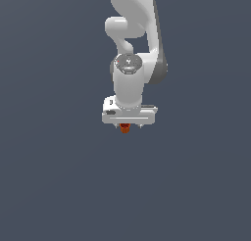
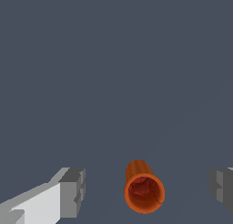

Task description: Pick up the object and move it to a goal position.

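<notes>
Largest first: the tabletop point(image 1: 54, 186) fills both views as one plain slate-grey surface with no edge or corner in sight, so you cannot place anything against its borders.

Next, one white arm point(image 1: 131, 49) hangs over it in the exterior view, its wrist pointing straight down.

At its end, one claw point(image 1: 128, 123) is spread wide. The wrist view shows two grey fingers point(image 2: 73, 191), one at each side, well apart, with bare gaps between each and the thing between them. You are holding nothing.

Smallest: one object point(image 2: 144, 189), orange-red. In the wrist view it reads as a short tube or cup with a flared rim and a hollow, darker inside, not a plain block. It lies between the fingers, roughly centred, touching neither. In the exterior view it point(image 1: 125, 128) shows only as a small orange spot just below the claw's body. Whether it stands or lies on its side you cannot tell for certain.

Step in hand, as judged: the approach is done and the grasp has not begun. Your next move calls for a short descent if the fingertips are not yet level with its body, then closing across its narrow width. No goal marker is visible in either view.
</notes>
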You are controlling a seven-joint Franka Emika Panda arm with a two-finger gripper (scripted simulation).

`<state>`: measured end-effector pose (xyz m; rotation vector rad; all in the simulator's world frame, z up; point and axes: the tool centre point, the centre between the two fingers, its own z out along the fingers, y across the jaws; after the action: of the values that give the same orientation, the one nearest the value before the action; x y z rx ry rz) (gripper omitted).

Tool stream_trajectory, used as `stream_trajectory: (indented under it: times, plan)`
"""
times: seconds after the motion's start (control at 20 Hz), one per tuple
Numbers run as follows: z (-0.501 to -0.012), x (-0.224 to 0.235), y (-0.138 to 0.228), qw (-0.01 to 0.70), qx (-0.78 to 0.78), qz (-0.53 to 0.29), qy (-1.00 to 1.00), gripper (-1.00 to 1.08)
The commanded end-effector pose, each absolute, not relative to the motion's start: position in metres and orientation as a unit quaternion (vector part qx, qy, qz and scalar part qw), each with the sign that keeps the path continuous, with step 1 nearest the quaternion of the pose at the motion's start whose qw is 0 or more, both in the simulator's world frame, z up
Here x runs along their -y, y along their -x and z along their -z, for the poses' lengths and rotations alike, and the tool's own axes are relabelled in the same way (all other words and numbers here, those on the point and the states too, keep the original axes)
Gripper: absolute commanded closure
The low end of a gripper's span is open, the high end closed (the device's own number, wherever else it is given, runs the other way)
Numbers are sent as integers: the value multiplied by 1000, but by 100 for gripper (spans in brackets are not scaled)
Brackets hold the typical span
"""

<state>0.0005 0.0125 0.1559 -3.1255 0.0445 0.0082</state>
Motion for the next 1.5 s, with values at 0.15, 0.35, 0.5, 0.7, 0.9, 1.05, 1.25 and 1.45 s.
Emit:
stream_trajectory:
  times: [0.15,0.35,0.5,0.7,0.9,1.05,1.25,1.45]
  plan:
    - [-158,-6,-2,6,-19,-1,1000,-92]
    - [-165,19,-6,0,-37,4,999,-92]
    - [-167,29,-7,-3,-43,6,999,-92]
    - [-166,26,-7,-2,-43,6,999,-92]
    - [-163,26,-4,-2,-56,6,998,-92]
    - [-159,24,-1,-1,-71,5,997,-92]
    - [-152,21,5,0,-101,5,995,-92]
    - [-142,17,13,1,-140,4,990,-92]
